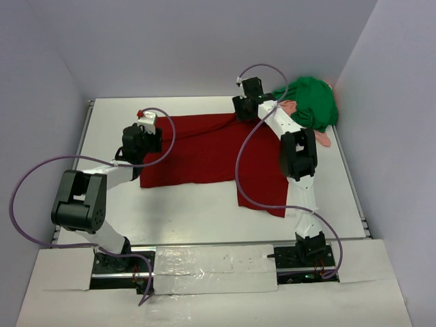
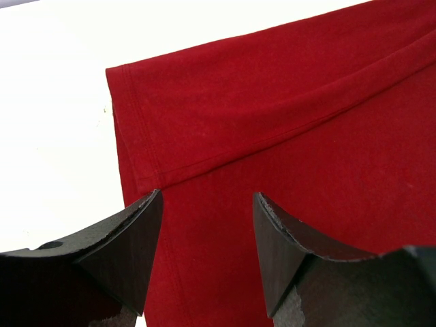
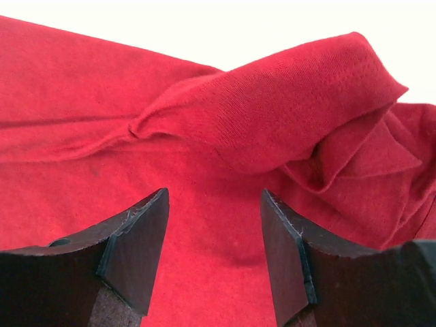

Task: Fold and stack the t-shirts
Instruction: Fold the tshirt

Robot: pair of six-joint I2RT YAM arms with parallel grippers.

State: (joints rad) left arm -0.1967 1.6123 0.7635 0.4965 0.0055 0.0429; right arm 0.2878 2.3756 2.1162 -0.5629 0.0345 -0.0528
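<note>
The large dark red t-shirt (image 1: pixel 204 153) lies spread on the white table, partly folded. The bright green t-shirt (image 1: pixel 310 101) is bunched at the far right corner, with salmon-pink cloth (image 1: pixel 324 138) sticking out beside it. My left gripper (image 1: pixel 146 133) is open over the red shirt's left hemmed edge (image 2: pixel 136 146), jaws apart and empty (image 2: pixel 208 204). My right gripper (image 1: pixel 244 107) is open over the shirt's far right part, where the cloth is bunched in a fold (image 3: pixel 300 116); nothing sits between its jaws (image 3: pixel 214 201).
Grey walls close in the table on the left, back and right. The table's raised rim (image 1: pixel 355 184) runs along the right side. Purple cables (image 1: pixel 245 170) loop from both arms over the cloth and table.
</note>
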